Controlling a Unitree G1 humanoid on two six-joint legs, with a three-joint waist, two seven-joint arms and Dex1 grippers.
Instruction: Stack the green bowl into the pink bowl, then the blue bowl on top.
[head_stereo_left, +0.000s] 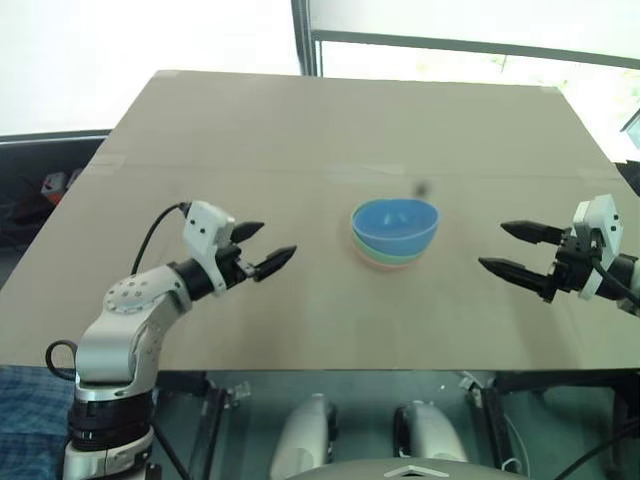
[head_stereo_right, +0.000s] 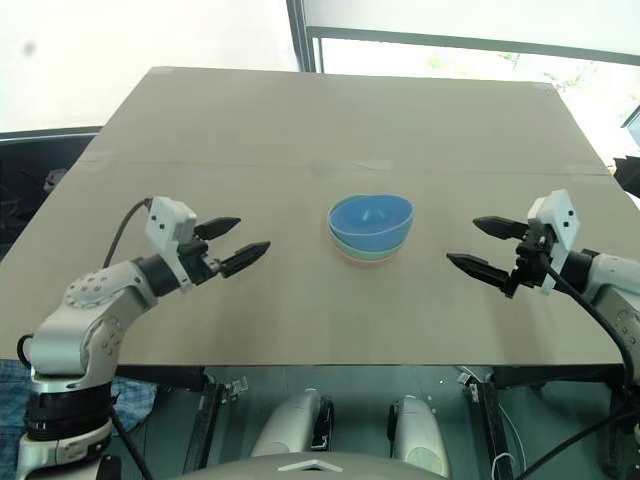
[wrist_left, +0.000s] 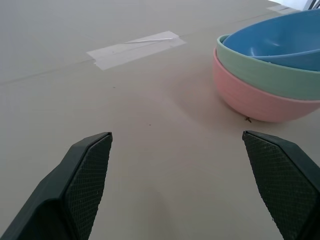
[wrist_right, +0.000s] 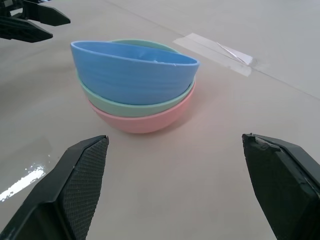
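All three bowls sit nested in one stack near the middle of the tan table. The pink bowl (wrist_right: 142, 120) is at the bottom, salmon and matte, resting flat on the surface. The green bowl (wrist_right: 125, 106), pale mint, sits inside it, only its rim band showing. On top, the blue bowl (wrist_right: 131, 72), sky-blue and smooth, sits a little tilted, one side of its rim riding higher than the other, its empty inside open to the camera above

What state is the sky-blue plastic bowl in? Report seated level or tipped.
Tipped: the sky-blue plastic bowl sits in the mint-green bowl, one rim edge raised higher.
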